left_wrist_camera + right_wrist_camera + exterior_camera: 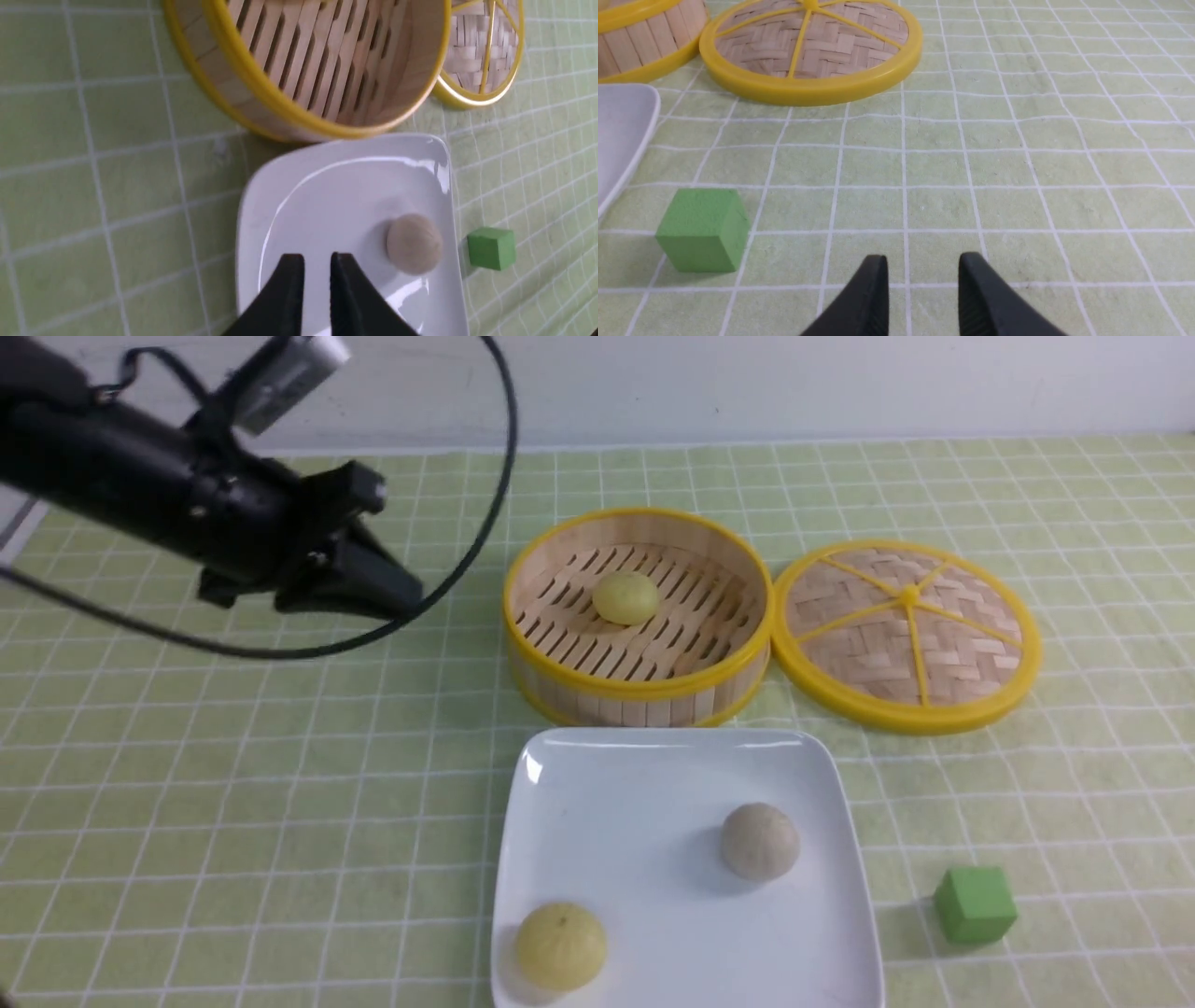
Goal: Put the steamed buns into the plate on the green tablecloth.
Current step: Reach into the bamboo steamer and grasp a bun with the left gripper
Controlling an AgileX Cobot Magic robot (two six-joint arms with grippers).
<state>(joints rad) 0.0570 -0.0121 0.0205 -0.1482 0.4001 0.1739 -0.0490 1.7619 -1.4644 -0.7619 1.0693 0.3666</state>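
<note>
Where the light yellow-green tablecloth with thin white grid lines (pixel 233 784) covers the counter, the black left gripper (pixel 406 602) hangs in the air over the far-left part, its jaws a narrow slit apart with nothing between them. Right of it, toward the far edge, stands the round bamboo steamer with yellow rims (pixel 638 686), and one pale yellow steamed bun (pixel 625 597) sits on the middle of its slatted floor. Just in front of the steamer, at the near edge, lies the large glossy white square plate (pixel 607 784). A second pale yellow steamed bun (pixel 560 945) rests in its near-left corner and the grey-beige steamed bun (pixel 759 841) right of its middle, well apart. The woven round lid with a yellow rim (pixel 906 635) lies flat against the steamer's right side. The small green cube (pixel 975 903) sits on the cloth just right of the plate. The black right gripper (pixel 924 259), seen only by its own wrist camera, is low over bare cloth near the cube, jaws spread and empty.
</note>
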